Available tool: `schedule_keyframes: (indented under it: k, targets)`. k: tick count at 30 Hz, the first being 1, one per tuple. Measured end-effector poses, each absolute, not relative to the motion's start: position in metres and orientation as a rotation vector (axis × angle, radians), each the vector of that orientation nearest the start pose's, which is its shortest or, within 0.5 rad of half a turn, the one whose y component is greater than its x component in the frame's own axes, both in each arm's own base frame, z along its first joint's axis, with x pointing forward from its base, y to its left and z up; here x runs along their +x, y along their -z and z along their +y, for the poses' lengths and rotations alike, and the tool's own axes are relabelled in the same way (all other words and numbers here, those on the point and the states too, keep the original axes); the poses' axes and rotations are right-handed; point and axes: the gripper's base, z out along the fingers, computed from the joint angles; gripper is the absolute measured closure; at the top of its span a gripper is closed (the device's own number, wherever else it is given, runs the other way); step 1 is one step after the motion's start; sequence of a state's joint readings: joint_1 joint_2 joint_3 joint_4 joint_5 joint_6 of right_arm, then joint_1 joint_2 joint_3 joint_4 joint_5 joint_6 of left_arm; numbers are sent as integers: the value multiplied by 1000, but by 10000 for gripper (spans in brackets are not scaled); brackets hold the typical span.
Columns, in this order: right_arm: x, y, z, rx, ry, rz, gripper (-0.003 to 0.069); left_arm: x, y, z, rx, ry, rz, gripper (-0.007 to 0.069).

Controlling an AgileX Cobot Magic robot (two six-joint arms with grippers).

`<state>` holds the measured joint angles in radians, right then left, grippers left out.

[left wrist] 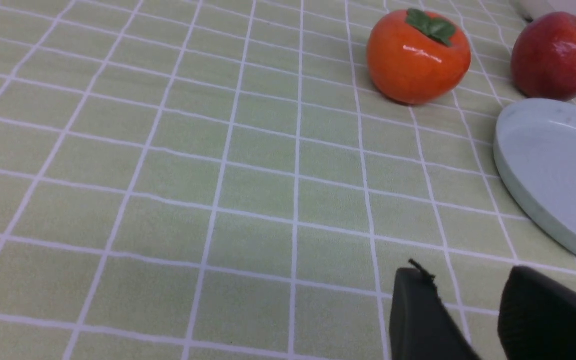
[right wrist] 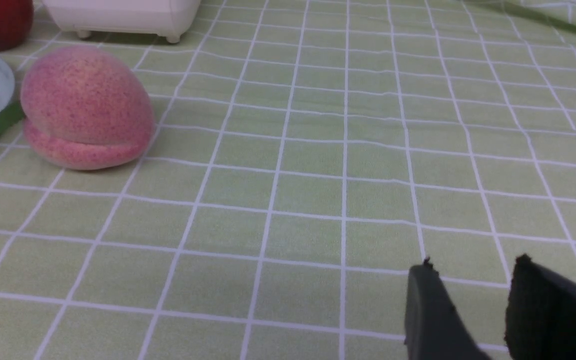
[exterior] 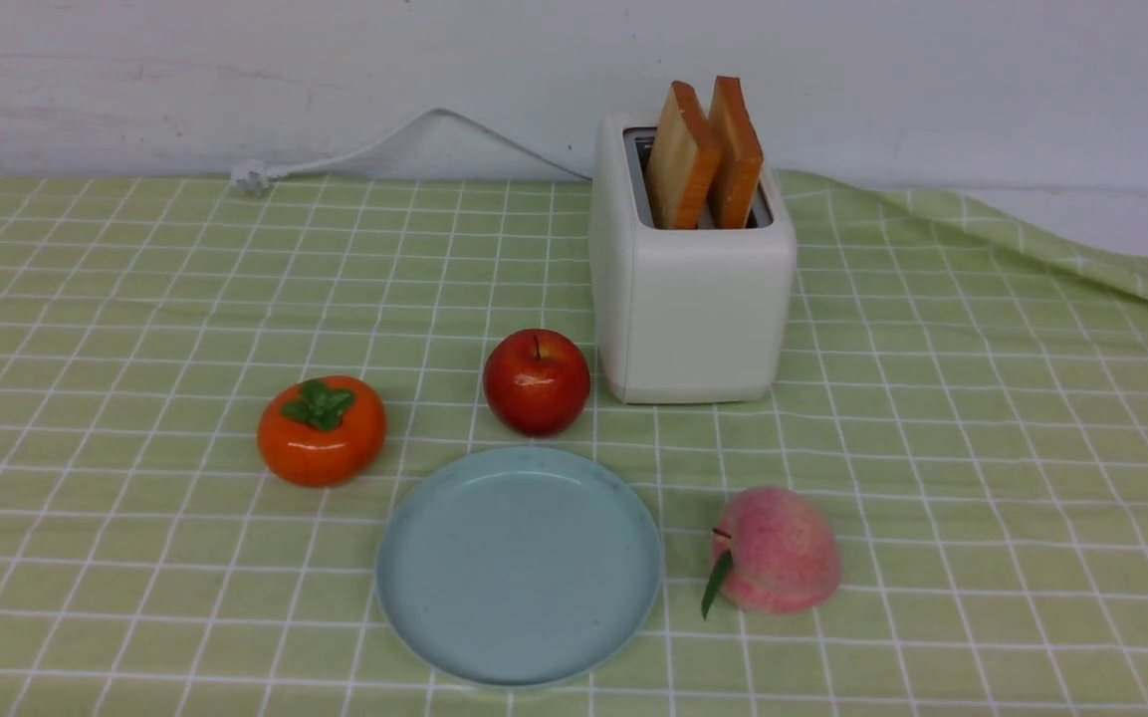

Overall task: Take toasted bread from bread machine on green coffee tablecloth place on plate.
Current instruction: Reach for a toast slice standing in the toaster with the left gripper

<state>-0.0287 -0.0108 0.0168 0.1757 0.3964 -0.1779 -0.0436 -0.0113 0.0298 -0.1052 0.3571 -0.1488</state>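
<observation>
Two slices of toasted bread (exterior: pixel 681 157) stand upright, side by side, in the slots of the bread machine (exterior: pixel 693 299), with their lower halves hidden inside it. The machine sits toward the far side of the green coffee tablecloth (exterior: pixel 135 299), and its white cord (exterior: pixel 384 144) trails left along the wall. The plate (exterior: pixel 519 568) lies bare near the front, between a persimmon (exterior: pixel 322 430) and a peach (exterior: pixel 778 550), with a red apple (exterior: pixel 537 381) just behind it. Of the left gripper (left wrist: pixel 465 305) and the right gripper (right wrist: pixel 472 300) only dark fingertips show, cut by the frame edge. Each pair is parted by a gap and holds nothing. The right wrist view shows the machine's base only.
</observation>
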Motion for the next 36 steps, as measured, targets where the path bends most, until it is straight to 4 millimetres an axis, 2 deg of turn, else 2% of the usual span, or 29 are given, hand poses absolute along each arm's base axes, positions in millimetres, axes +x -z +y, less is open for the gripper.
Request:
schedule_keyframes:
  k: [15,21,26,36]
  targets:
    - [52,-173,5,-34,-33,1880,420,56,-191,-7,-345,465,1623,387]
    - [52,-173,5,-34,-33,1880,420,57,-198,-6,-467,591,1525,387]
    - [52,-173,5,-34,-33,1880,420,57,-199,-6,-534,663,1499,387]
    - [52,-173,5,-34,-33,1880,420,57,-199,-6,-543,673,1497,387]
